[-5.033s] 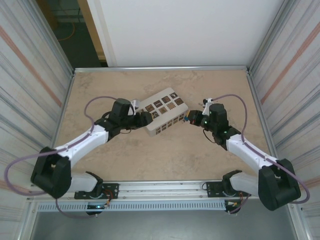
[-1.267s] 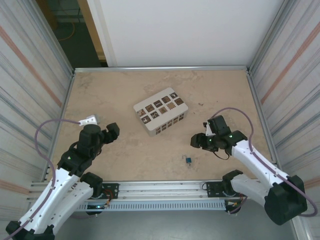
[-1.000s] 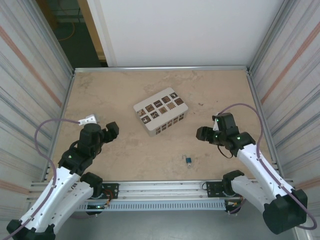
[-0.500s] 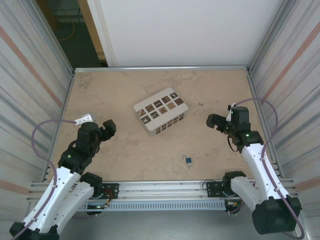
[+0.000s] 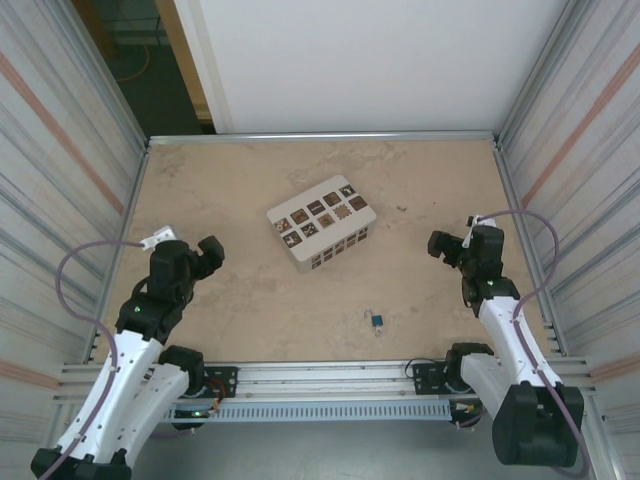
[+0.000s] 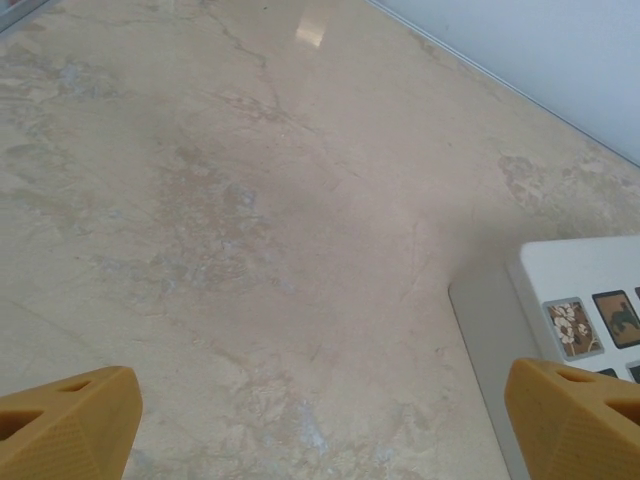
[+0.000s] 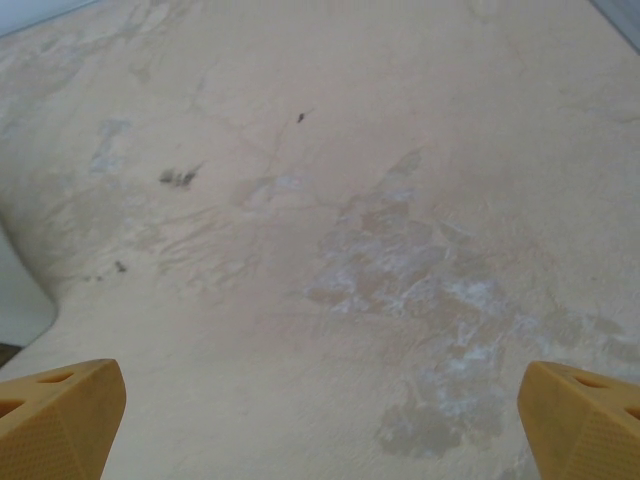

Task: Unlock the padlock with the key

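Note:
The tiny teal-blue padlock (image 5: 376, 321) lies on the table near the front edge, right of centre, with a small silver piece at its upper left. At this size I cannot tell the key apart from it. My left gripper (image 5: 208, 252) hovers over the left side of the table, far from the padlock, open with nothing between its orange fingertips (image 6: 65, 425). My right gripper (image 5: 440, 243) hangs at the right side, up and right of the padlock, open and empty, its fingertips (image 7: 60, 415) wide apart over bare table.
A white box with brown patterned squares (image 5: 321, 222) stands mid-table, between the two grippers; its corner shows in the left wrist view (image 6: 590, 300) and a sliver in the right wrist view (image 7: 20, 290). Metal walls close in both sides.
The right arm has swung right and back, away from the padlock, and its jaws have widened. The left arm has drawn far left. The padlock has moved from the right gripper to the table.

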